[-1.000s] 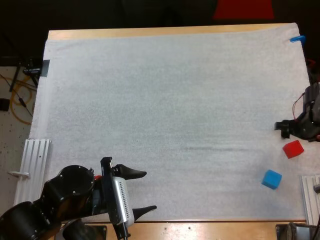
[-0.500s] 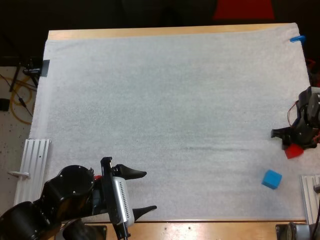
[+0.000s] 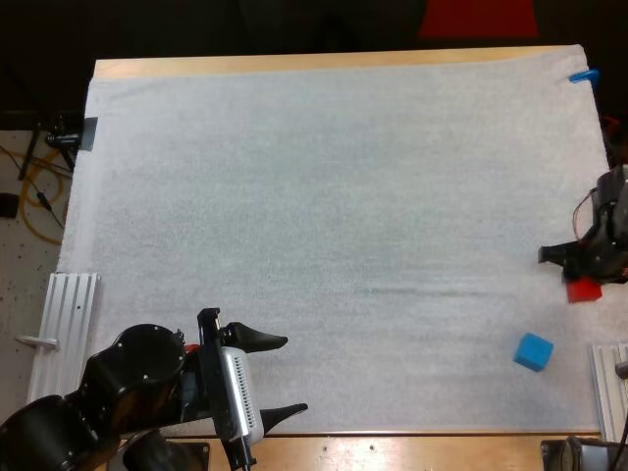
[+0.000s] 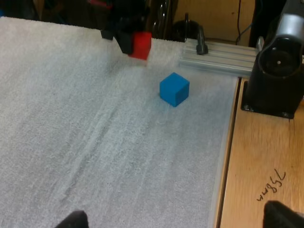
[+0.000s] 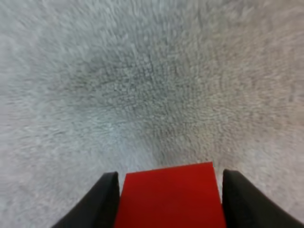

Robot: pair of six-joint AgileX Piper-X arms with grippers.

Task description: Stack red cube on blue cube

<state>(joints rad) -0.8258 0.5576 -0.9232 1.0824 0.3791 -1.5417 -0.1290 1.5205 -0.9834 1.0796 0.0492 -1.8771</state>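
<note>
The red cube is at the mat's right edge, with my right gripper shut on it from above. In the right wrist view the red cube sits between the two black fingers, which press its sides. The left wrist view shows the red cube held a little above the mat. The blue cube rests on the mat just in front and to the left of it, apart from it; it appears as the blue cube in the left wrist view. My left gripper stands open at the mat's near edge, holding nothing.
An aluminium rail lies off the mat's left side and another rail at the right, close to the blue cube. The rail and a black arm base stand on the wooden table beside the cubes.
My right gripper came over the red cube and shut on it; the cube, tilted before, now sits square and slightly to the right. The left arm has not moved.
</note>
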